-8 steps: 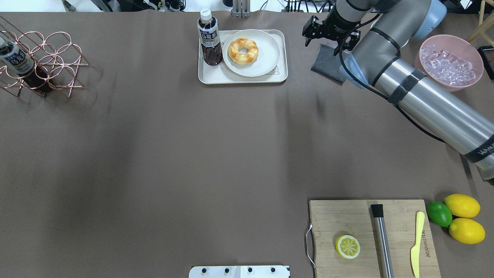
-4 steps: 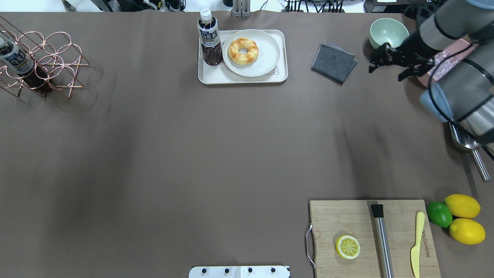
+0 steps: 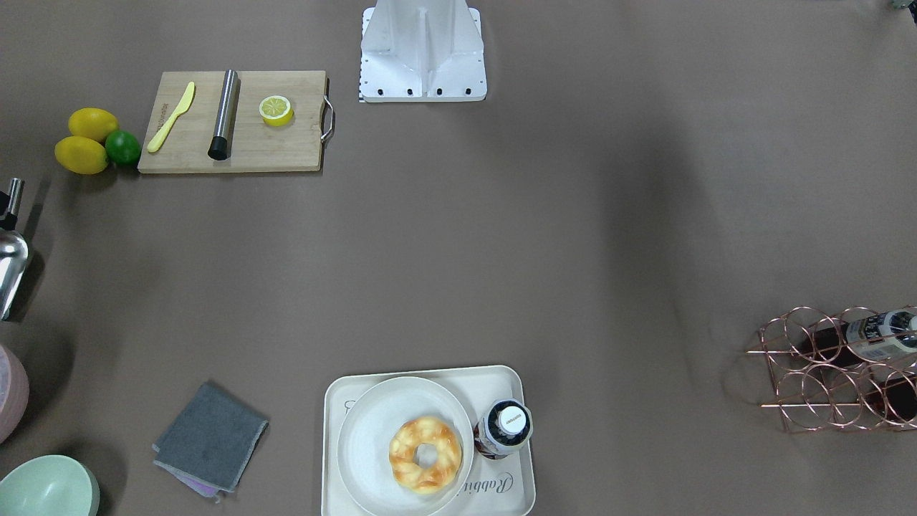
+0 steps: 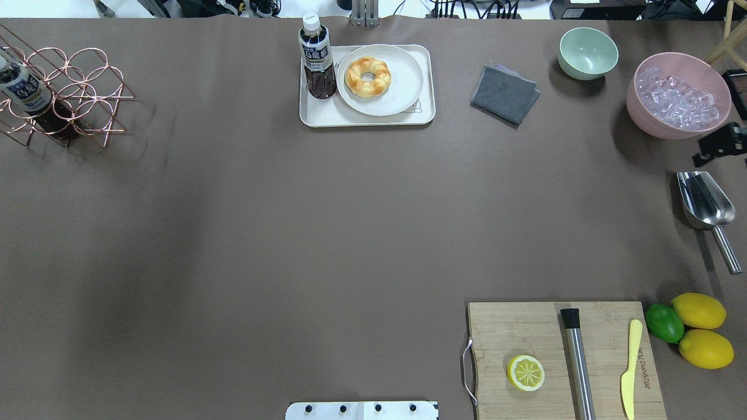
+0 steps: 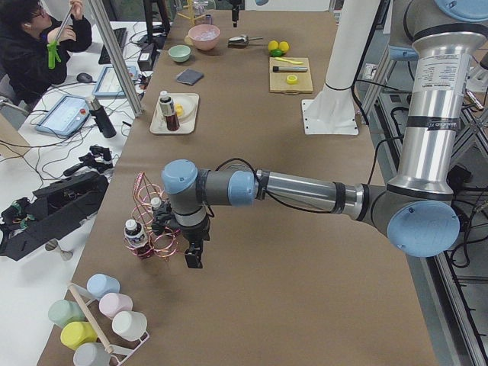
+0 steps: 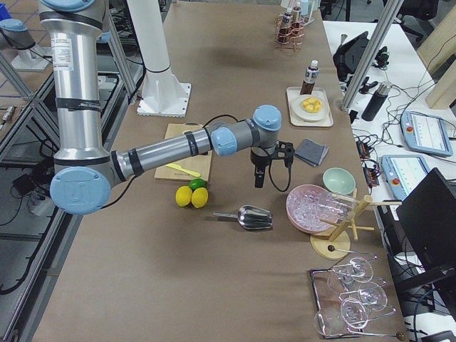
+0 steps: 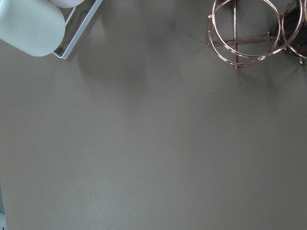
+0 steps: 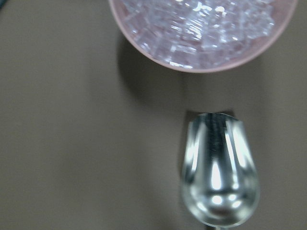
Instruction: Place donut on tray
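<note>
The donut [image 4: 367,77], golden with brown glazed patches, lies on a round white plate [image 4: 402,87] that sits on the cream tray [image 4: 367,119] at the table's far middle. It also shows in the front-facing view [image 3: 425,455]. My right gripper [image 4: 721,147] is at the overhead view's right edge, near the pink bowl and far from the tray; it is cut off but looks open and empty. My left gripper [image 5: 193,259] shows only in the exterior left view, beside the copper rack; I cannot tell whether it is open or shut.
A dark tea bottle [image 4: 317,58] stands on the tray's left part. A grey cloth [image 4: 505,93], a green bowl [image 4: 587,52], a pink bowl of ice [image 4: 677,96] and a metal scoop [image 4: 706,204] lie to the right. A cutting board [image 4: 525,332] with a halved lemon is near right. A copper rack [image 4: 64,93] is far left.
My right arm has swept from beside the tray to the table's right edge, uncovering the green bowl and the scoop. The donut, plate and tray have not moved.
</note>
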`<state>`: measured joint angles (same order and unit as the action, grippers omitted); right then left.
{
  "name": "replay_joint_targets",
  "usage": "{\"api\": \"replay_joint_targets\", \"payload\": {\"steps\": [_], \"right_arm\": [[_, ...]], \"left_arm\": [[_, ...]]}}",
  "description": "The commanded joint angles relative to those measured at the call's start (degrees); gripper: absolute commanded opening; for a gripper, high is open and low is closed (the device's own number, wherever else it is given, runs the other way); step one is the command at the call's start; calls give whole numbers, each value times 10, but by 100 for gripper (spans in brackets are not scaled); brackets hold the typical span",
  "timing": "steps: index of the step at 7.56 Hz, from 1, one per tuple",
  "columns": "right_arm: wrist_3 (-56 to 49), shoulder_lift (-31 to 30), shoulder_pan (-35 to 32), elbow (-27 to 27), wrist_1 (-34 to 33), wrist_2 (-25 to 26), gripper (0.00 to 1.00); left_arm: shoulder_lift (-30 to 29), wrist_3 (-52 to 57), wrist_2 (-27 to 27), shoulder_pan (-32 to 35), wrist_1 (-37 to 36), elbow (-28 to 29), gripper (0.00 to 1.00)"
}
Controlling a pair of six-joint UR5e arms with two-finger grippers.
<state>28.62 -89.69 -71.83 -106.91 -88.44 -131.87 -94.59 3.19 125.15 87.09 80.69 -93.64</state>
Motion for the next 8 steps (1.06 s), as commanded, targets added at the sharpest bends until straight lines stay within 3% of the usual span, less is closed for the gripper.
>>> {"api": "replay_joint_targets", "payload": {"steps": [1, 5, 8], "right_arm": [[-248, -58, -100, 38, -75, 7, 100], [-303, -61, -180, 91, -89, 6, 100], [-328, -55, -193, 112, -89, 0, 100]], "left_arm": [[0, 0, 0, 0, 1, 1, 98], [0, -1, 1, 0, 1, 3, 98], [11, 1, 1, 0, 2, 3, 98]]}}
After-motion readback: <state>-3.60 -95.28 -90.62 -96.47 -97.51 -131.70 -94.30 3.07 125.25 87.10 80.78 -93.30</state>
